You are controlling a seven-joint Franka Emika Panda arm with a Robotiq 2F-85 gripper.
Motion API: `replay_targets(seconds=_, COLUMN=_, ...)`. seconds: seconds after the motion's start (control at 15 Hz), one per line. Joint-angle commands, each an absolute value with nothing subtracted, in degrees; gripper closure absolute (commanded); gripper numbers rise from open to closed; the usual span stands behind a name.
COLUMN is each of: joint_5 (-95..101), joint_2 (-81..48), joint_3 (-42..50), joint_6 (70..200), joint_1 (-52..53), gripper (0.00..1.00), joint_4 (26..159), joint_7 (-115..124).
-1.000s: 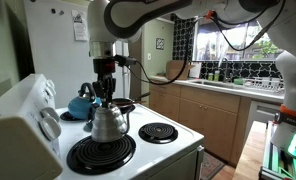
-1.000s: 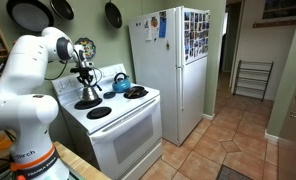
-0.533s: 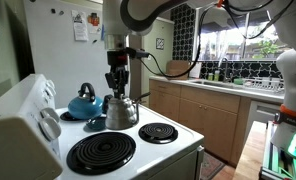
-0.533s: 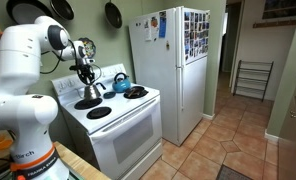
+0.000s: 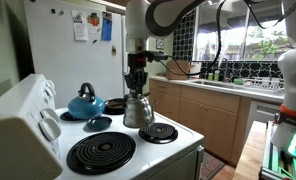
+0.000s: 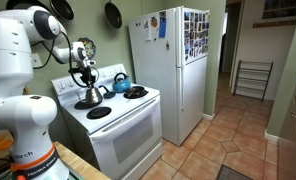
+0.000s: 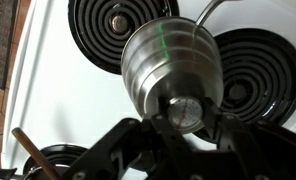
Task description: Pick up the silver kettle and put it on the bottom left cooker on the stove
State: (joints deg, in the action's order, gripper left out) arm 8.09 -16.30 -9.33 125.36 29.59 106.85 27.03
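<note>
The silver kettle (image 5: 138, 110) hangs from my gripper (image 5: 136, 82), which holds it by the lid knob. It is held low over the white stove (image 5: 188, 150), at the far edge of the front cooker (image 5: 160, 133), the smaller coil burner. In an exterior view the kettle (image 6: 89, 96) hangs under the gripper (image 6: 85, 76), just behind that burner (image 6: 98, 112). In the wrist view the kettle (image 7: 163, 60) fills the middle. The jaws (image 7: 184, 122) close around its lid knob.
A blue kettle (image 5: 84, 102) stands on a back burner and also shows from the front (image 6: 120, 80). The larger coil burner (image 5: 101, 152) lies by the raised back panel (image 5: 28, 110). A fridge (image 6: 173, 70) stands beside the stove, and pans hang on the wall (image 6: 112, 14).
My gripper has carried the silver kettle away from over the larger coil burner, across the stove top to the smaller front burner. The blue kettle has not moved.
</note>
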Motion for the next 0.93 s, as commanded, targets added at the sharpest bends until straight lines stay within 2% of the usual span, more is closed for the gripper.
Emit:
replay_targets(seconds=0.0, joint_5=7.2, joint_2=-8.9, joint_3=-10.7, joint_6=131.7, joint_1=26.2, gripper=0.86, joint_4=118.1, joint_7=30.1)
replay_targets(seconds=0.4, joint_5=6.3, joint_2=-6.4, joint_3=-11.1, joint_6=137.4, joint_1=22.5, gripper=0.86, joint_4=126.3, joint_7=29.7)
replay_targets(seconds=0.87, joint_5=5.9, joint_2=-6.9, joint_3=-11.6, joint_6=139.9, joint_1=20.9, gripper=0.86, joint_4=128.9, joint_7=29.2)
